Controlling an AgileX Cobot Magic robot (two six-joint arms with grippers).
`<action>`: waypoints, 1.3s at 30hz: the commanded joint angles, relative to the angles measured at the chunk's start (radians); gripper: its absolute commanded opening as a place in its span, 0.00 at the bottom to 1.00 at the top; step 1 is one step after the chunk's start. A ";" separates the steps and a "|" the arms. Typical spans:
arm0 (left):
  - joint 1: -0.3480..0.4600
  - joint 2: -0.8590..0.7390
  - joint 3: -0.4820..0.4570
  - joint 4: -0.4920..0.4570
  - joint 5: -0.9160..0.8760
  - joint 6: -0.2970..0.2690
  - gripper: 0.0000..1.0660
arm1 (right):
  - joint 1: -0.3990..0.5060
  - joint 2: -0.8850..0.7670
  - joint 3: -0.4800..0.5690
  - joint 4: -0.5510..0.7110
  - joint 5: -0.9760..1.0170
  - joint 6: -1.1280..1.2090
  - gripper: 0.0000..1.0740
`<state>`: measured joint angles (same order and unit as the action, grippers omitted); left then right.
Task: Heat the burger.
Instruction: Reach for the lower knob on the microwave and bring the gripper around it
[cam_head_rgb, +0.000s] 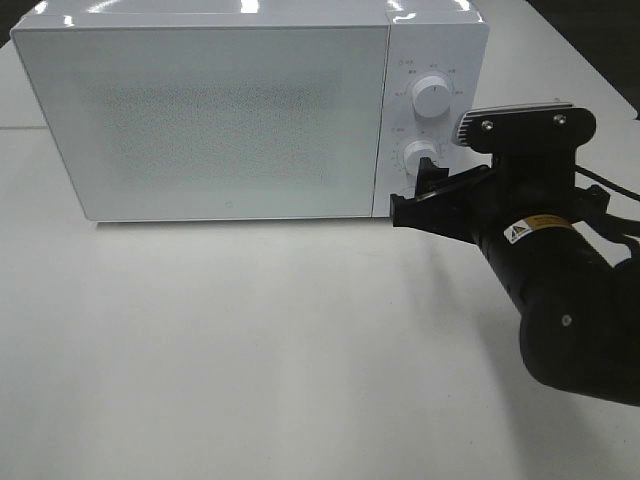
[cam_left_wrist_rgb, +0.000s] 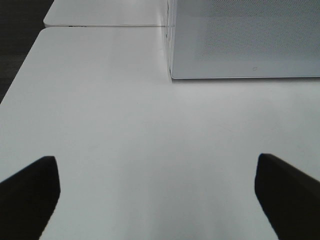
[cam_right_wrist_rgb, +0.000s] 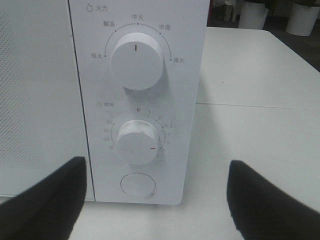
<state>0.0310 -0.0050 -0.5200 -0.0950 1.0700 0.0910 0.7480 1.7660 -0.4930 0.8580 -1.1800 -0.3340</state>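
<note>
I hold the right gripper (cam_head_rgb: 414, 192) square to the timer knob (cam_right_wrist_rgb: 138, 142), jaws spread to straddle it, not touching; the left gripper (cam_left_wrist_rgb: 157, 200) hangs over the table (cam_left_wrist_rgb: 100, 115), jaws spread, empty; the burger is unseen, presumably behind the shut microwave door (cam_head_rgb: 210, 110).

One microwave (cam_head_rgb: 220, 110), two knobs (cam_right_wrist_rgb: 136, 61)

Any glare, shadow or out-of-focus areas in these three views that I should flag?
Exterior high: lamp glare streaks the top of the white box-shaped microwave; the white table is nearly featureless. Left wrist: the black fingers of the left gripper are blurred, the microwave corner sharp. Right wrist: the round white dials and labels are sharp, the black fingers of the right gripper blurred.
</note>
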 joint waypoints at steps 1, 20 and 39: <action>0.003 -0.023 0.003 0.000 0.000 -0.005 0.92 | 0.003 0.037 -0.033 -0.003 -0.037 -0.009 0.70; 0.003 -0.023 0.003 0.001 0.000 -0.005 0.92 | -0.044 0.206 -0.213 -0.030 -0.075 0.017 0.70; 0.003 -0.016 0.003 0.002 0.000 -0.005 0.92 | -0.132 0.320 -0.330 -0.114 -0.001 0.017 0.70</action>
<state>0.0310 -0.0050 -0.5200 -0.0950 1.0700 0.0910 0.6210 2.0800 -0.8090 0.7610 -1.1910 -0.3170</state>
